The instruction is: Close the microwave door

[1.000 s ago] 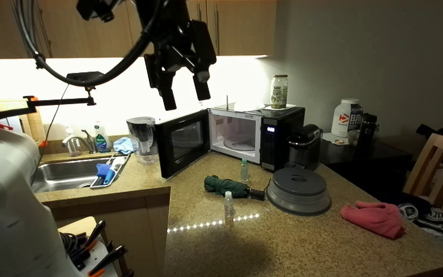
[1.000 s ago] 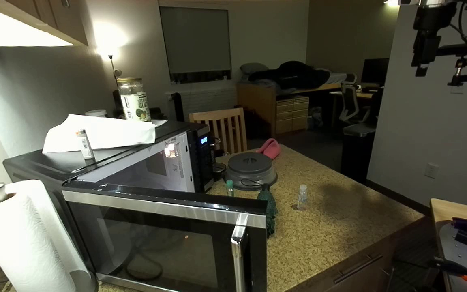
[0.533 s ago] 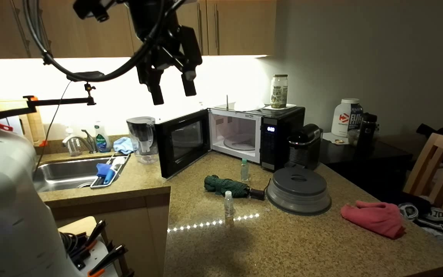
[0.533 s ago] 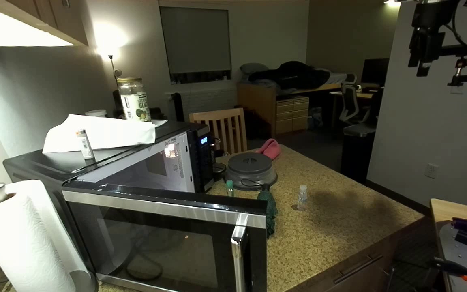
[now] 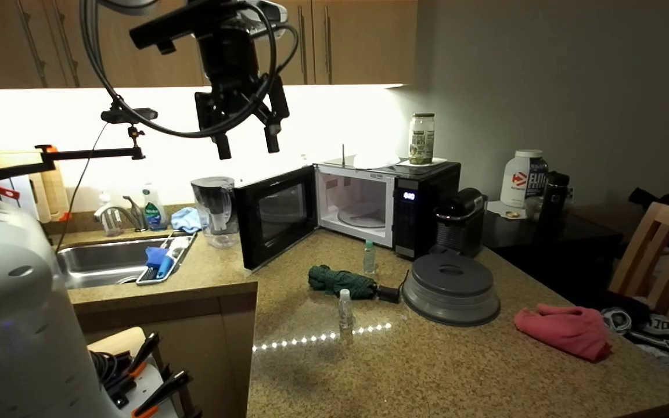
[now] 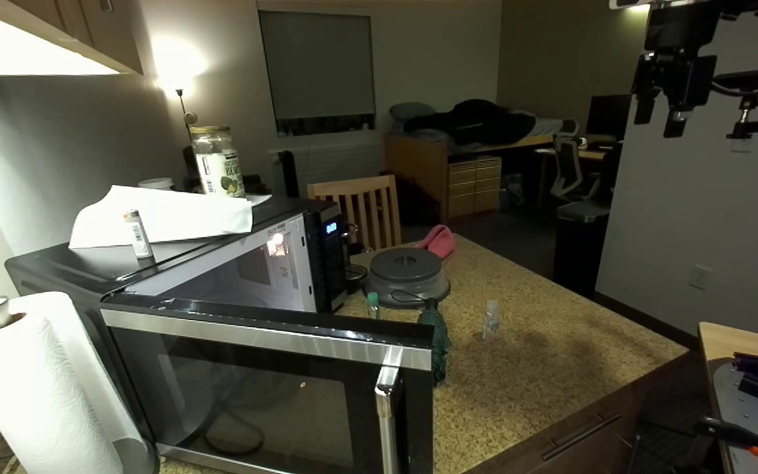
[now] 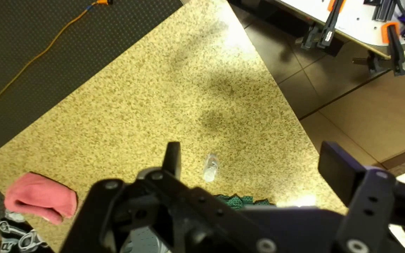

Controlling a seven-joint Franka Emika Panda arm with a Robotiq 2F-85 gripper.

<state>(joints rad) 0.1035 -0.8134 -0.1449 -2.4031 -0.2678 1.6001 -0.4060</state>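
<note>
The microwave [image 5: 413, 232] stands at the back of the counter with its pale inside showing; it is also in an exterior view [image 6: 329, 270]. The microwave door [image 5: 279, 212] is swung wide open to its left side. In an exterior view the outer face of the door [image 6: 254, 401] shows a dark window and a silver upright handle [image 6: 385, 421]. My gripper [image 5: 248, 148] hangs above and in front of the door, pointing down, touching nothing. It also shows in an exterior view [image 6: 659, 125]. In the wrist view my gripper [image 7: 250, 151] is open and empty above the counter; the door is out of view there.
A clear bottle [image 5: 345, 310], a green-capped bottle [image 5: 369, 259], a green bundle [image 5: 340, 283] and a grey domed appliance [image 5: 450, 290] stand before the microwave. A coffee maker [image 5: 459, 223] is at its right, a pitcher [image 5: 215, 215] behind the door, and a paper roll [image 6: 43, 395].
My gripper has moved left in both exterior views and turned about its upright axis, so both fingers now show apart. The microwave door has not moved.
</note>
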